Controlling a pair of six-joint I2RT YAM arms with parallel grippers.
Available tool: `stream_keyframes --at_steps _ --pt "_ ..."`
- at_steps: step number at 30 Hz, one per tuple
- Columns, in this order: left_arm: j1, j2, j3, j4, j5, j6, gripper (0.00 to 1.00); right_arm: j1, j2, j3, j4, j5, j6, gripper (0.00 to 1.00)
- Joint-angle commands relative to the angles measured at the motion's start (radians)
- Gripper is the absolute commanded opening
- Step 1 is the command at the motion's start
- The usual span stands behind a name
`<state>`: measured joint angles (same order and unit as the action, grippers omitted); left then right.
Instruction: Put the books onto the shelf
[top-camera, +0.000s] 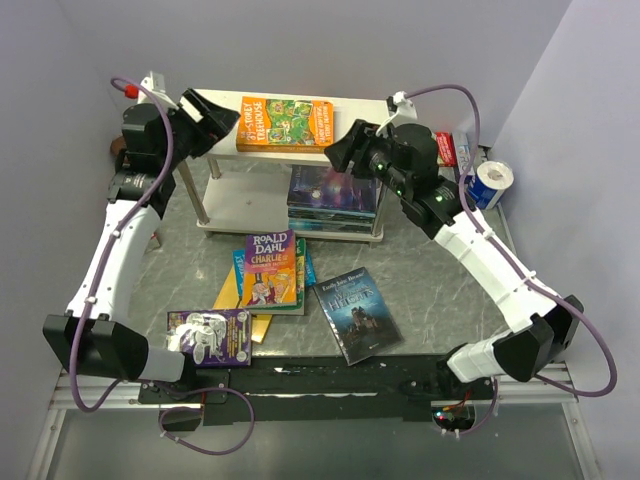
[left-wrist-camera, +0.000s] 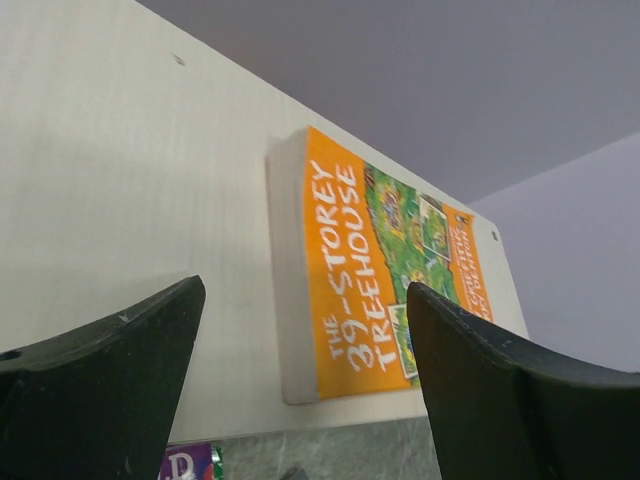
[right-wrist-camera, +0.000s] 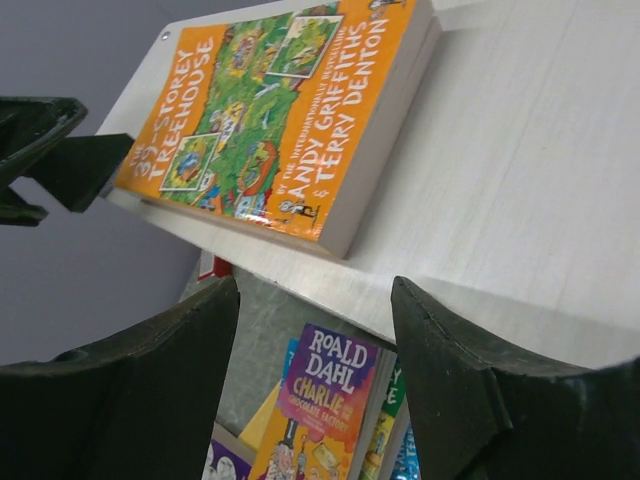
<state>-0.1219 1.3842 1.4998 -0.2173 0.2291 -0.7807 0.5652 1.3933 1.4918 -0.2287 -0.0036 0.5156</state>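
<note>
Status: orange book (top-camera: 287, 123) on shelf (top-camera: 215, 105), both pincers released.
It lies flat on the top board. The left pincer (top-camera: 222, 120) is at the shelf's left end and the right pincer (top-camera: 338, 155) near its right end, both gaping and empty. Other books are a stack (top-camera: 333, 195) on the lower board and loose ones (top-camera: 270, 268) on the counter (top-camera: 430, 290) before the shelf.

The books (top-camera: 335, 195) stacked on the shelf's (top-camera: 362, 108) lower board are half hidden by its top board and the right arm (top-camera: 480, 250), their titles unreadable. Under the Roald Dahl book (top-camera: 270, 268), a yellow book (top-camera: 230, 295) and a green one (top-camera: 303, 270) show only edges. The castle book's (top-camera: 358, 313) title is too small to read, and the right wrist view cuts the Roald Dahl book off at its bottom edge.
</note>
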Motion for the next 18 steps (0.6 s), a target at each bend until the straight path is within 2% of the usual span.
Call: stream_keyframes --at_steps 1,5,8,15,18 --pt "0.018 -0.022 0.066 -0.010 -0.062 0.023 0.87 -0.007 0.042 0.099 -0.080 0.076 -0.022 0.71" --pt "0.016 0.028 0.092 0.042 0.057 -0.006 0.73 -0.018 0.119 0.218 -0.112 0.050 -0.037 0.65" --pt "0.015 0.050 0.086 0.062 0.095 -0.017 0.66 -0.024 0.179 0.288 -0.141 0.016 -0.038 0.55" --pt "0.004 0.082 0.097 0.050 0.131 0.004 0.61 -0.024 0.239 0.321 -0.164 -0.025 -0.028 0.43" --pt "-0.002 0.082 0.085 0.058 0.142 0.012 0.55 -0.024 0.219 0.288 -0.141 -0.035 -0.019 0.35"
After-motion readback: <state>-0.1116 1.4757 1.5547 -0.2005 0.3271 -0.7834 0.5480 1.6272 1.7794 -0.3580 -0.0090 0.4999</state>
